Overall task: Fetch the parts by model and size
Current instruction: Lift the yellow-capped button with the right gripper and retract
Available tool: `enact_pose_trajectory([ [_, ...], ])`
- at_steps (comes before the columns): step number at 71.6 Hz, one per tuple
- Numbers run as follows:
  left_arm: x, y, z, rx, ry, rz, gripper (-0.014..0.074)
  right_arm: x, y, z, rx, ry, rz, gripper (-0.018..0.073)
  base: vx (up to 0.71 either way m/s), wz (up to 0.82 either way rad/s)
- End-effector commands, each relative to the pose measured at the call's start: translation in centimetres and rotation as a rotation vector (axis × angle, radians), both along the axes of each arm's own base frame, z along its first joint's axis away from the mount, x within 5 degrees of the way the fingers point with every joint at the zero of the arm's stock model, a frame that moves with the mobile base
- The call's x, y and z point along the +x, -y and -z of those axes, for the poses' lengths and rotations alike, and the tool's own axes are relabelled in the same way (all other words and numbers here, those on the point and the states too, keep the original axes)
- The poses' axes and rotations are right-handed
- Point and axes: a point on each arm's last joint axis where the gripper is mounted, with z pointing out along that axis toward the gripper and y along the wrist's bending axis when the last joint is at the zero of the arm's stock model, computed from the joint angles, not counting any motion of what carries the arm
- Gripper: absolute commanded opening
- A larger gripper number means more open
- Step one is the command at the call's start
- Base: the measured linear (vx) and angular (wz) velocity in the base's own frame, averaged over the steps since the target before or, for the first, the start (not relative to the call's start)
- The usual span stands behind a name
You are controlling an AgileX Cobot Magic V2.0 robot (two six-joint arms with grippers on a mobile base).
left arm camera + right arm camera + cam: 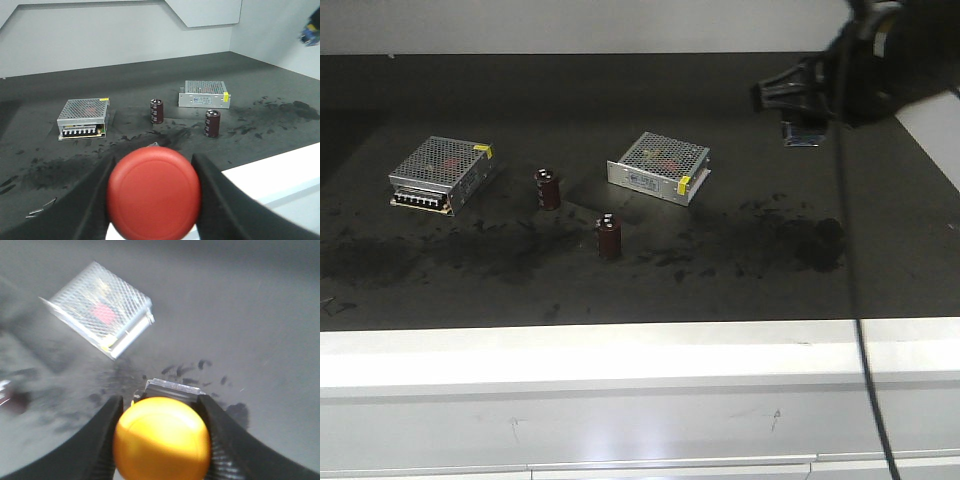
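left gripper [152, 162]: its 2 dark fingers [95, 205] are clamped on the red push-button switch [154, 192] from either side. the mushroom cap faces the wrist camera and hides the base, so the grip is probably on the blocky base behind it.
right gripper [160, 401]: its 2 fingers [107, 440] pinch the yellow push-button switch [161, 437] the same way. a ribbed edge of the silvery base shows just above the cap.
where the parts are: both are off the black mat [620, 90], 1 per arm. the red one hangs near the white front ledge [620, 350], and the yellow one over the smudged part of the mat.
why held so: a blocky base likely offers flat faces to clamp. a round cap would slip or get pressed.
left on the mat: the mesh-covered box with the terminal strip [442, 173] and the mesh-covered box with the yellow tag [660, 165] lie flat and well apart. the rear dark-red cylinder [549, 188] and the front dark-red cylinder [609, 236] stand upright between them. none matches the wanted model, which would explain why they sit untouched.
stage: picking looks done and delivery remains. no bin or tray is in view.
risk: the caps overhang the fingers, so a bump on set-down could twist a switch in the grip.
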Motion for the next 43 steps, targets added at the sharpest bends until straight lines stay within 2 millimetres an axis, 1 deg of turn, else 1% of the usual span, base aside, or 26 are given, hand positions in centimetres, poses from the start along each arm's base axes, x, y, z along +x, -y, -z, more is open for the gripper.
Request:
enact_pose_trajectory([
  [1,-0.1,0.1,-1.5,-0.036,0.089,0.020,-0.0004,-3.9,1.4,-2.4,0.032,0.227,-0.038,-0.0002,0.00,0.00],
  [6,-0.1,0.1,-1.5,-0.036,0.089,0.020,-0.0004,-6.5,2.2,-2.2,0.042,0.286,-0.055,-0.0002,0.00,0.00],
  [7,-0.1,0.1,-1.5,-0.036,0.089,0.020,-0.0004,-7.3,2.5,-2.3,0.046,0.305,-0.057,-0.0002,0.00,0.00],
  [9,-0.1,0.1,-1.5,-0.036,0.089,0.020,-0.0004,-8.0,2.7,-1.8,0.048,0.311,-0.061,-0.0002,0.00,0.00],
  [12,-0.1,0.1,-1.5,-0.036,0.089,0.020,-0.0004,-9.7,3.2,-1.6,0.057,0.344,-0.066,-0.0002,0.00,0.00],
  [14,-0.1,0.1,-1.5,-0.036,0.089,0.020,-0.0004,-10.6,3.5,-1.0,0.058,0.350,-0.069,-0.0002,0.00,0.00],
  [16,-0.1,0.1,-1.5,-0.036,0.089,0.020,-0.0004,-11.3,3.7,-0.8,0.062,0.367,-0.073,-0.0002,0.00,0.00],
  [17,-0.1,0.1,-1.5,-0.036,0.089,0.020,-0.0004,-12.0,3.9,-0.8,0.067,0.385,-0.075,-0.0002,0.00,0.00],
  [18,-0.1,0.1,-1.5,-0.036,0.089,0.020,-0.0004,-12.4,4.1,-0.3,0.064,0.385,-0.077,-0.0002,0.00,0.00],
  [33,-0.1,0.1,-1.5,-0.036,0.089,0.020,-0.0004,-18.8,6.1,2.1,0.111,0.546,-0.098,-0.0002,0.00,0.00],
  [40,-0.1,0.1,-1.5,-0.036,0.089,0.020,-0.0004,-21.6,7.0,3.1,0.136,0.615,-0.100,-0.0002,0.00,0.00],
  [43,-0.1,0.1,-1.5,-0.036,0.089,0.020,-0.0004,-22.5,7.3,3.7,0.140,0.634,-0.100,-0.0002,0.00,0.00],
])
